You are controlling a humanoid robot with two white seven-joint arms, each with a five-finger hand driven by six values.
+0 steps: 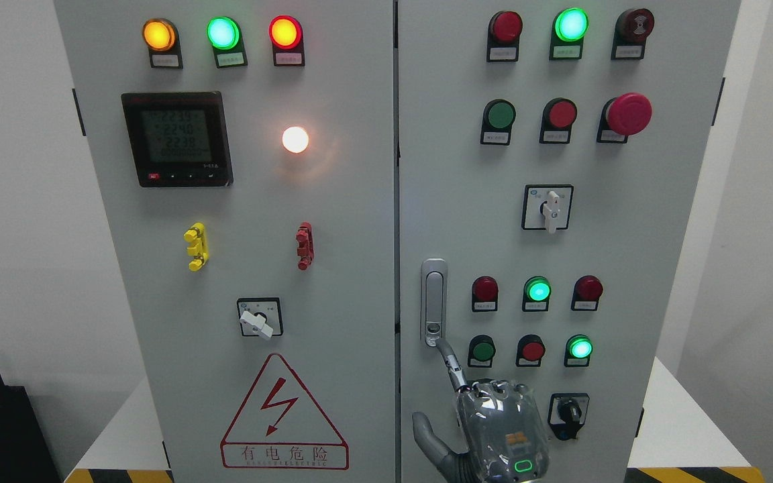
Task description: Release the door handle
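Observation:
The door handle (433,298) is a silver vertical latch at the left edge of the cabinet's right door (628,235), lying flat against the door. My right hand (455,379) comes up from the bottom edge below it. Its index finger (449,362) is stretched up and its tip touches the handle's lower end. The thumb (427,436) is spread to the left. The other fingers do not show above the palm. The hand is not wrapped around the handle. The left arm is out of view.
The grey cabinet has a left door (333,221) with a meter (177,139), lamps and a rotary switch (259,320). The right door carries push buttons, a red emergency stop (628,114) and selector switches (547,208). Both doors look shut. A white table edge (688,429) shows behind.

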